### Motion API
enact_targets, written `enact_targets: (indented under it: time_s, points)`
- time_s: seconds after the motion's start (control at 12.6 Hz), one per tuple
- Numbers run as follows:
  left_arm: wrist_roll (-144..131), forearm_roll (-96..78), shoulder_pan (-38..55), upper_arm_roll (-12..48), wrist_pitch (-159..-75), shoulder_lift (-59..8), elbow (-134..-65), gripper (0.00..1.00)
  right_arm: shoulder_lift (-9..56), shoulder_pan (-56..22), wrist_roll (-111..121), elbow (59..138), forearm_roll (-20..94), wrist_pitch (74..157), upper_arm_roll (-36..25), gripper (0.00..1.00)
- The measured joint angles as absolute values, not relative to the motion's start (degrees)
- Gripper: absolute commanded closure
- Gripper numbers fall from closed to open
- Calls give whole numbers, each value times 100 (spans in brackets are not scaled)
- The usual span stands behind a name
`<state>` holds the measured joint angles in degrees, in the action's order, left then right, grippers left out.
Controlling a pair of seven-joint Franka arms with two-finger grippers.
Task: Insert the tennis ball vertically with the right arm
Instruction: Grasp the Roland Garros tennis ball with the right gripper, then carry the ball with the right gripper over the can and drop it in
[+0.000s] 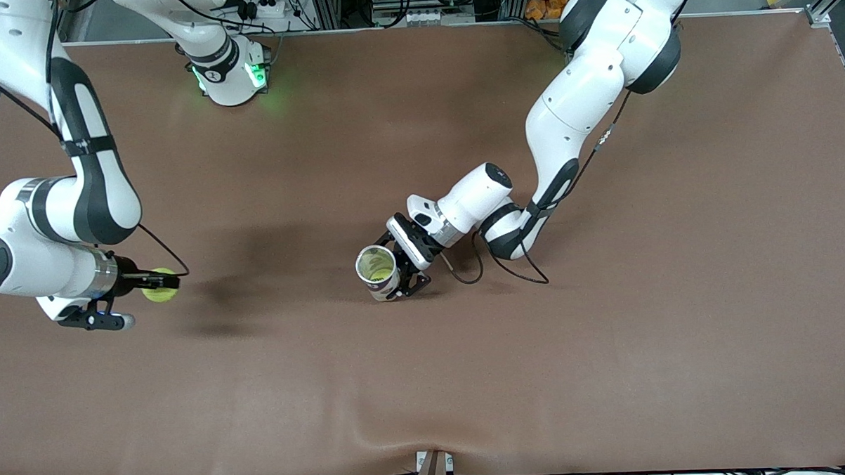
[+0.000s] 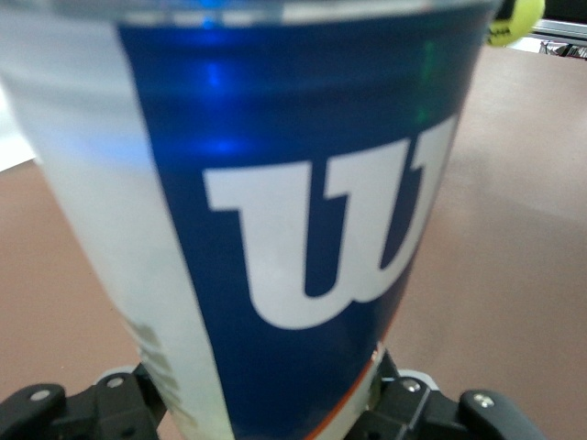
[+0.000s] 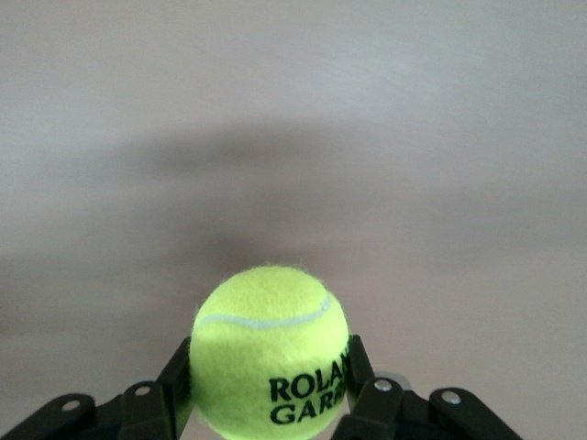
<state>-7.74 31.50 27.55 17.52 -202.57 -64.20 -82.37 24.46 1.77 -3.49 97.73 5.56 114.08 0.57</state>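
The right gripper [image 1: 158,280] is clamping a fuzzy yellow-green tennis ball [image 1: 160,285] above the brown table's [image 1: 610,371] right-arm end, while the left gripper [image 1: 404,268] is gripping the upright blue-and-white tube can [image 1: 378,272]; carrying the ball over its open mouth looks next.

The table [image 1: 609,343] carries a brown mat cover with a shallow wrinkle at the edge nearest the front camera, and on it, near its middle, stands an upright open-topped ball can [image 1: 378,271] with a blue-and-white label, its interior showing yellow-green.
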Motion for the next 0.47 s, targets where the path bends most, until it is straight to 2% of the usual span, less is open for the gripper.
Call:
enact_targets:
  time_s: [0.47]
  points:
    - [-774,3150,2760,1753,-20257,-6420,-8234,18,2449,-1301,-3116,8782,1425,11102,116,82]
